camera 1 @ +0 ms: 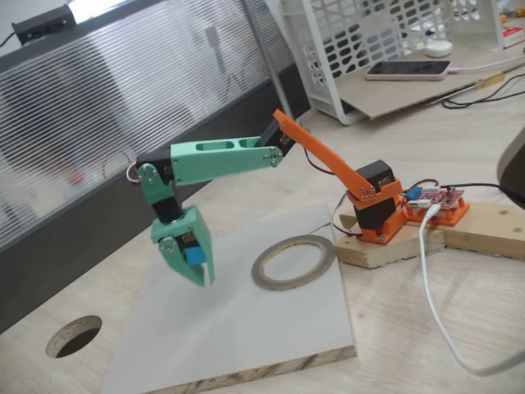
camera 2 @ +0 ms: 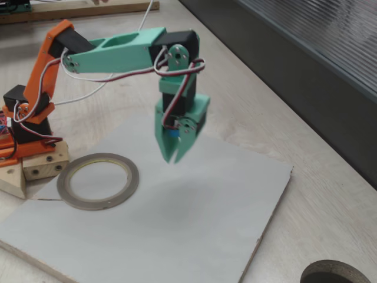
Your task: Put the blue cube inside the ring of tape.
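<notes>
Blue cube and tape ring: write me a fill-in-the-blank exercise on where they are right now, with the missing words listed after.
1. The blue cube is held between the ____ of the gripper, above the board.
2. The ring of tape lies flat on the grey ____.
3. The opening of the ring of tape holds ____ so far.
4. The round hole is cut into the wooden ____, off the board.

Missing words: jaws; board; nothing; tabletop
</notes>
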`<state>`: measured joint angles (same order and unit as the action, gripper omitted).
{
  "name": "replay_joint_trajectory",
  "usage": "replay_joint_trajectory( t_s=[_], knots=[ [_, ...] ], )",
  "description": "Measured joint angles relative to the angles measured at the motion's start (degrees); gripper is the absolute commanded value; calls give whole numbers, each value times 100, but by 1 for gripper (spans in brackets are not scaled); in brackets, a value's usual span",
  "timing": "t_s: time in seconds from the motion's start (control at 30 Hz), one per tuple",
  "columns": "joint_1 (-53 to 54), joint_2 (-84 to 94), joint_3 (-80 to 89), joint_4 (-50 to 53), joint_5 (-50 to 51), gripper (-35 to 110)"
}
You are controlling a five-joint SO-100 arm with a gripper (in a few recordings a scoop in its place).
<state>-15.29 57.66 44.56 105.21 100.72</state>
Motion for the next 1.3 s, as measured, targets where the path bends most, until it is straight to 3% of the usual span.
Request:
replay_joint_trajectory(
  t_s=[0.47,0.9,1.3],
  knots=[
    [1380,237,0,325,-44,5],
    [1749,237,0,325,-44,5],
    [2224,1151,1960,316,-44,5]
  ],
)
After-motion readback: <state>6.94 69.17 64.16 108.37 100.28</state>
